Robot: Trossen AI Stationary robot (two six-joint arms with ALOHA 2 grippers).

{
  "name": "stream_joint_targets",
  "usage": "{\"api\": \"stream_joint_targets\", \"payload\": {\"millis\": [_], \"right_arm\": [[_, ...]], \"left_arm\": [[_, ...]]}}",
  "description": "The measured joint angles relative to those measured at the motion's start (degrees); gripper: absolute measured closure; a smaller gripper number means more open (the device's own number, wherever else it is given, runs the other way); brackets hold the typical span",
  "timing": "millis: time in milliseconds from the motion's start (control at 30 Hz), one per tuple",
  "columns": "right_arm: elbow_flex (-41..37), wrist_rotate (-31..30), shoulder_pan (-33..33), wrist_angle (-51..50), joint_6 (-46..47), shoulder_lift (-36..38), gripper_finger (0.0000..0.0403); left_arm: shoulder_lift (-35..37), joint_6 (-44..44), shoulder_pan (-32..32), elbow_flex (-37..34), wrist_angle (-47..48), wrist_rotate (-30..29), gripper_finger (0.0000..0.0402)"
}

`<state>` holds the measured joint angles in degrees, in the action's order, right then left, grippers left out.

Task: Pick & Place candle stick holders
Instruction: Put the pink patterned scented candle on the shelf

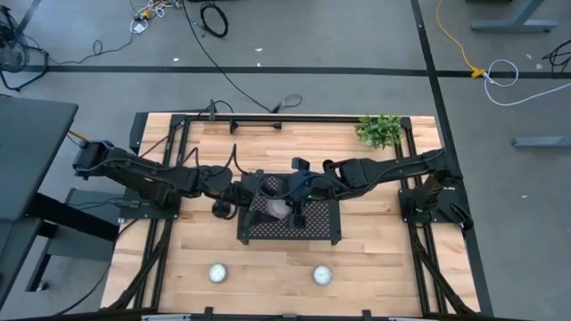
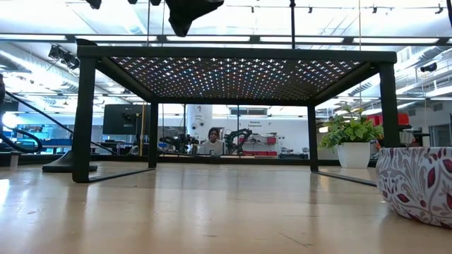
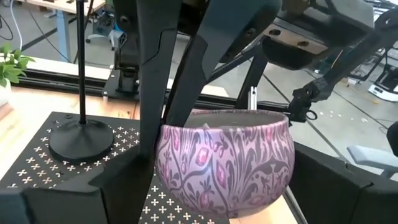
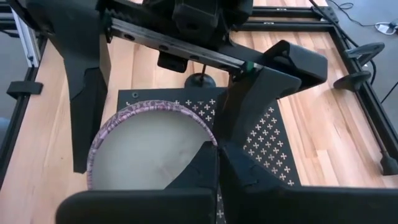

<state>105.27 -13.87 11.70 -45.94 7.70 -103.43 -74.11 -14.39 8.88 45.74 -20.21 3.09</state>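
- High view looks straight down on the whole counter (image 1: 375, 259).
- Low view looks level under the tray (image 2: 233, 74).
- Both wrist views sit close to the patterned bowl (image 3: 224, 162), just ahead of each hand.

Both arms reach in toward the middle and nearly meet. The left gripper (image 1: 254, 192) has its fingers (image 3: 155, 93) spread wide apart, while the right gripper (image 1: 290, 203) just beside it is pinched fully closed, fingers (image 4: 249, 106) together.

I see two dark jointed arms — matte black links, black cables along them; left gripper (image 1: 252, 189) fingers flat, angular — black.
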Motion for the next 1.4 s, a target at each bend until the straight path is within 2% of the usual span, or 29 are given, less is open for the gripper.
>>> {"api": "stream_joint_targets", "payload": {"millis": [133,300,700,933,1100,1267,1400], "right_arm": [[-0.02,0.18,-0.02,-0.17,-0.06,-0.32,0.0403],[-0.02,-0.07,0.0,-0.19,-0.04,-0.3,0.0403],[-0.02,-0.04,-0.02,-0.25,-0.43,-0.3,0.0399],[-0.02,0.63,-0.11,-0.19,-0.68,-0.14,0.037],[-0.02,1.49,-0.09,-1.48,-0.7,1.07,0.0331],[-0.02,-0.13,-0.07,-1.93,-0.72,3.17,0.0293],[-0.02,-0.61,-0.07,-1.97,-0.79,4.04,0.0279]], "left_arm": [[-0.24,0.01,0.0,0.0,0.55,0.01,0.0069],[-0.24,-0.05,-0.02,0.0,0.44,-0.07,0.0108],[-0.24,-1.13,-0.04,0.0,0.7,-0.06,0.0108],[-0.24,-1.35,-0.04,0.0,0.7,0.05,0.0108],[-0.2,-1.33,-0.04,0.02,0.95,0.11,0.0108],[-0.17,-1.33,-0.04,0.02,1.14,0.13,0.0108],[-0.15,-1.3,-0.04,0.07,2.35,0.13,0.0108]]}}
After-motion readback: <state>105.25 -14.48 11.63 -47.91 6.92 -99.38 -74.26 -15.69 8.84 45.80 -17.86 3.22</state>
